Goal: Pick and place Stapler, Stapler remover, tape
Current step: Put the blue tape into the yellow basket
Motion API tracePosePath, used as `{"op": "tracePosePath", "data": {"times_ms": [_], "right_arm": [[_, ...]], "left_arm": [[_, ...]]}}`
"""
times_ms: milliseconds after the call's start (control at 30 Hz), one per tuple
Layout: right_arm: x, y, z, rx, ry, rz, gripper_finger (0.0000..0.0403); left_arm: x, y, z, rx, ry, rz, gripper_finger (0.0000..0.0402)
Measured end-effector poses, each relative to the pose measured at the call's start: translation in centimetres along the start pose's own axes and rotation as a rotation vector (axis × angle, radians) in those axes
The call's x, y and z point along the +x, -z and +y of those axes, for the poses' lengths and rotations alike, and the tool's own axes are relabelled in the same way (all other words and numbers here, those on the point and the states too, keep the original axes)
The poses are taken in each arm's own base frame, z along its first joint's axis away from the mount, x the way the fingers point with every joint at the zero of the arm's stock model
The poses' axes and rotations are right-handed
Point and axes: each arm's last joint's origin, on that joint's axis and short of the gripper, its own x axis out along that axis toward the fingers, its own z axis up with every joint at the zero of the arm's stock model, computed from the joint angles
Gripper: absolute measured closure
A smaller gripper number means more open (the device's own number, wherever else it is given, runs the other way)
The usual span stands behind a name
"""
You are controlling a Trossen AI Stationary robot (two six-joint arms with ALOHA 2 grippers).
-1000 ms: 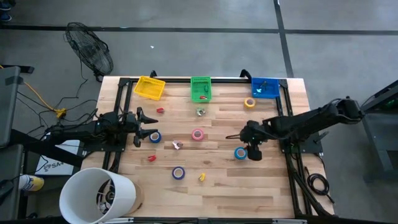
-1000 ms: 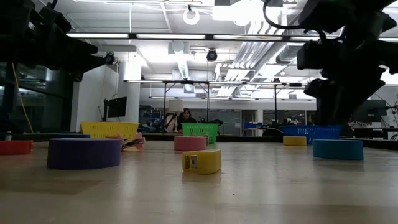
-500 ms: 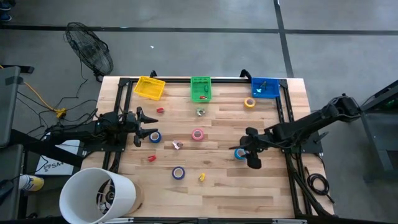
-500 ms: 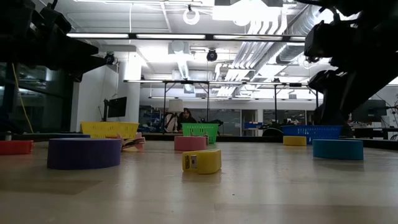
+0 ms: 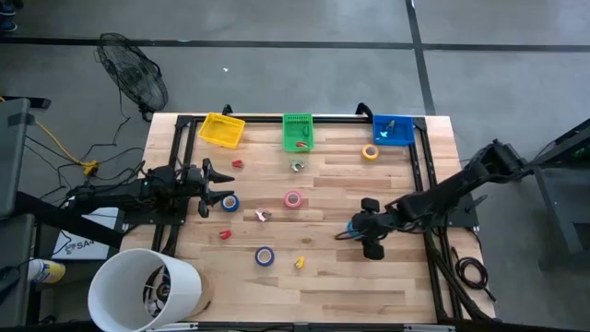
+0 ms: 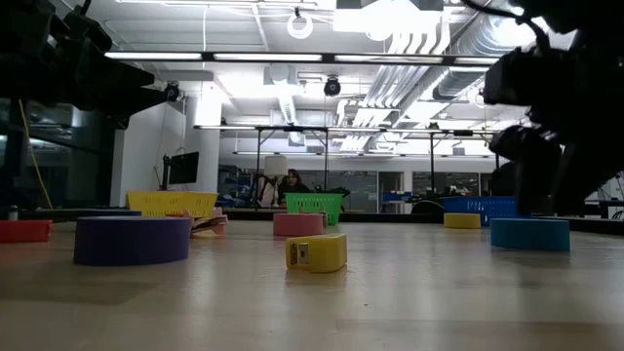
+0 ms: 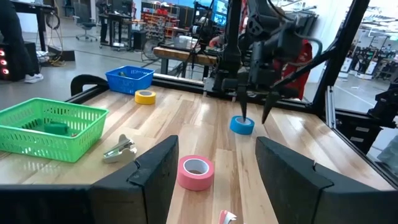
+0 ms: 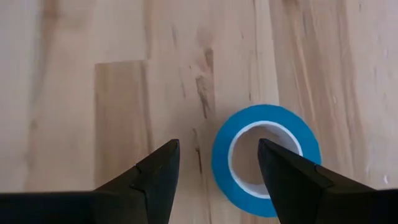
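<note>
My right gripper (image 5: 354, 229) (image 8: 214, 177) is open and points down over a blue tape roll (image 8: 266, 158) (image 7: 242, 125) lying flat right of the table's middle. One finger (image 8: 287, 177) stands above the ring's open centre, the other (image 8: 154, 180) outside it; whether either touches, I cannot tell. Flat on the table lie a pink roll (image 5: 293, 199), a purple roll (image 5: 265, 256), a yellow roll (image 5: 370, 152) and a second blue roll (image 5: 229, 204). A metal stapler remover (image 5: 297, 166) lies near the green basket. My left gripper (image 5: 229, 185) waits open at the left edge. I cannot make out a stapler.
Yellow (image 5: 222, 129), green (image 5: 297, 131) and blue (image 5: 393, 130) baskets line the far edge. Small red pieces (image 5: 237, 164) (image 5: 224, 234), a small yellow piece (image 5: 300, 263) and a pale scrap (image 5: 262, 214) are scattered about. A white bucket (image 5: 147, 290) stands at the near left corner.
My right gripper has moved toward the table's near edge and a little left, coming over the blue tape roll that lay beside it before. The roll has not moved.
</note>
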Motion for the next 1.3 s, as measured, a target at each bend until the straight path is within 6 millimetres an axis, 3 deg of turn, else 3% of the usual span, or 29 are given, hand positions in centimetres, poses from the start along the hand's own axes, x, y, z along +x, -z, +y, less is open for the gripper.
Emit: {"op": "tracePosePath", "data": {"times_ms": [367, 500, 700, 767, 967, 1300], "right_arm": [[1.8, 0.3, 0.1, 0.004, 0.029, 0.049, 0.0218], [1.9, 0.1, 0.1, -0.016, 0.039, 0.025, 0.0264], [1.9, -0.3, -0.3, -0.067, 0.072, -0.011, 0.0373], [2.0, -0.7, -0.6, -0.091, 0.083, -0.040, 0.0376], [2.0, -3.2, -2.3, -0.156, 0.135, -0.214, 0.0374], [-0.1, -8.9, -6.2, -0.368, 0.028, -0.719, 0.0374]], "left_arm": [[0.0, 0.0, 0.0, -0.002, 0.000, 0.000, 0.0190], [0.0, 0.0, 0.0, -0.002, 0.000, 0.000, 0.0190], [0.0, 0.0, 0.0, -0.002, 0.000, 0.001, 0.0190], [0.0, 0.0, 0.0, -0.002, -0.003, 0.000, 0.0190], [0.0, -0.2, 0.3, 0.004, -0.096, -0.029, 0.0190], [0.1, -0.8, 0.2, 0.046, -0.116, -0.089, 0.0190]]}}
